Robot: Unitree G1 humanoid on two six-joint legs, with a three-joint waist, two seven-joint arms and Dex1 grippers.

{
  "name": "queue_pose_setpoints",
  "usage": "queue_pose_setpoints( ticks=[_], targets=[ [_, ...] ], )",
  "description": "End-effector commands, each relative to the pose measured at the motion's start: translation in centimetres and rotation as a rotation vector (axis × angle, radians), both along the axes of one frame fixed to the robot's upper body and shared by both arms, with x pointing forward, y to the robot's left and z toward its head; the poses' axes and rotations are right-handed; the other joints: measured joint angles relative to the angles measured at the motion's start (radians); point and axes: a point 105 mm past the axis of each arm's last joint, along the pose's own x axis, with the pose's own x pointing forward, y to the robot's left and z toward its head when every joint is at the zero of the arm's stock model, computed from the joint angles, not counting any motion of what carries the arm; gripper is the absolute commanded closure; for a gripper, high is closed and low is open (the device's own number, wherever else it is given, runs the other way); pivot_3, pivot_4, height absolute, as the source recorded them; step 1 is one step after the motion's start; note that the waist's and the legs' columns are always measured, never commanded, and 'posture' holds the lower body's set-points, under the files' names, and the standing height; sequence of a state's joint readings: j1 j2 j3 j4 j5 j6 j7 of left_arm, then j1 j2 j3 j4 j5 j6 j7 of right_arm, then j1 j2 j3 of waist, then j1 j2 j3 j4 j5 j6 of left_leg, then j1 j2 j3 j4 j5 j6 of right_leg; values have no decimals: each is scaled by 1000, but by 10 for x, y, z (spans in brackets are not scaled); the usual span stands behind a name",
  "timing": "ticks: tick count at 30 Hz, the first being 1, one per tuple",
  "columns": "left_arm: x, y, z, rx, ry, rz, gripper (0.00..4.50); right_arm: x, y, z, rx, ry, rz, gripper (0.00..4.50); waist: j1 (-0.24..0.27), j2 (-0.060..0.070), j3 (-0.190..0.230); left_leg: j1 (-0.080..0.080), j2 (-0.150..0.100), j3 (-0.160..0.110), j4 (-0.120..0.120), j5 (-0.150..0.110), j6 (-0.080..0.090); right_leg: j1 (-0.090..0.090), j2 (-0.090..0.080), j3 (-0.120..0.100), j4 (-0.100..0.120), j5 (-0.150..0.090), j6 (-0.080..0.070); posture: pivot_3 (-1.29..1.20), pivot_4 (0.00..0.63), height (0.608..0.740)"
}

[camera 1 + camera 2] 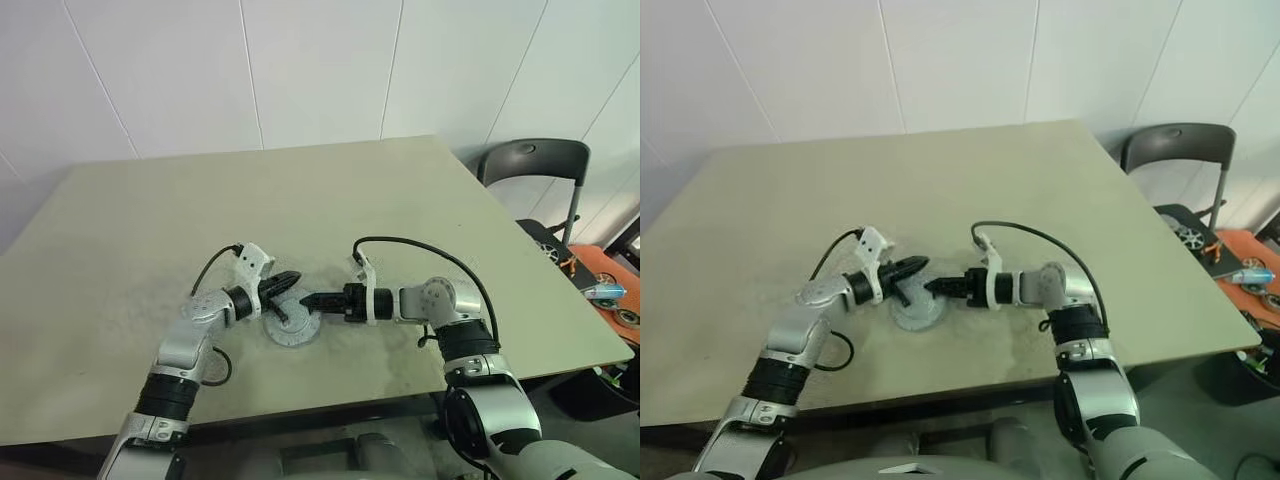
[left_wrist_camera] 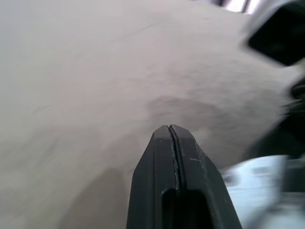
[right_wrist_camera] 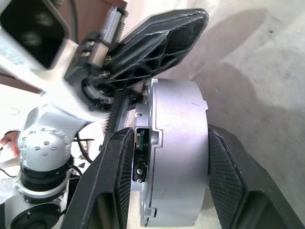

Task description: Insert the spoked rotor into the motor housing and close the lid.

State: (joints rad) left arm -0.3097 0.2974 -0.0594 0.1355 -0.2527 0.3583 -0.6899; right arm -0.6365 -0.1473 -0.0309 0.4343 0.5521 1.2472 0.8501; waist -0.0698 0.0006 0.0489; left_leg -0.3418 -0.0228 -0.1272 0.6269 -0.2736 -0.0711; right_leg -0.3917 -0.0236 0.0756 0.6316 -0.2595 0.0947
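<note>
**Seating the lid squarely on the housing**

Our right gripper (image 3: 162, 181) clasps the round light-grey motor housing (image 3: 176, 157) by its edge, fingers on either face. Our left gripper (image 1: 283, 283), fingers pressed together, hovers just above the housing over the beige table (image 1: 300, 190). We should press evenly, keeping the housing steady.

One motor housing (image 1: 292, 328) is held above one surface (image 1: 300, 200), between two grippers; one dark chair (image 1: 533, 165) stands beside it.
</note>
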Motion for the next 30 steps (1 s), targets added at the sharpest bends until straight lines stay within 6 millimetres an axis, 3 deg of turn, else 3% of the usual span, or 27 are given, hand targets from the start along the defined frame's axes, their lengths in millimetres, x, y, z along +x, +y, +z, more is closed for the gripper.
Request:
queue_pose_setpoints(
  ticks=[1,15,22,26,30],
  targets=[
    [6,4,9,-11,-42,34,4500,-1,9,14,42,-51,38,2671,0,0,0,0,0,0,0,0,0,0,0,0,0,0,0,0,0,740],
    [22,22,18,-54,-82,166,4500,15,10,15,63,-52,-63,2712,1,0,0,0,0,0,0,0,0,0,-1,0,0,0,0,0,0,740],
    [23,22,18,-53,-83,170,4500,13,13,7,13,-71,-55,2768,0,0,0,-1,-1,0,0,0,0,0,-1,0,0,0,0,0,0,740],
    [23,22,19,-57,-85,170,4500,14,10,-12,-134,-136,-52,2768,-1,0,0,0,-1,0,0,0,0,0,0,0,0,0,0,0,0,740],
    [23,22,19,-53,-85,168,4500,16,13,-11,-125,-166,-60,2768,-1,0,0,2,0,0,1,0,0,2,0,0,0,0,0,0,0,740]
  ],
)
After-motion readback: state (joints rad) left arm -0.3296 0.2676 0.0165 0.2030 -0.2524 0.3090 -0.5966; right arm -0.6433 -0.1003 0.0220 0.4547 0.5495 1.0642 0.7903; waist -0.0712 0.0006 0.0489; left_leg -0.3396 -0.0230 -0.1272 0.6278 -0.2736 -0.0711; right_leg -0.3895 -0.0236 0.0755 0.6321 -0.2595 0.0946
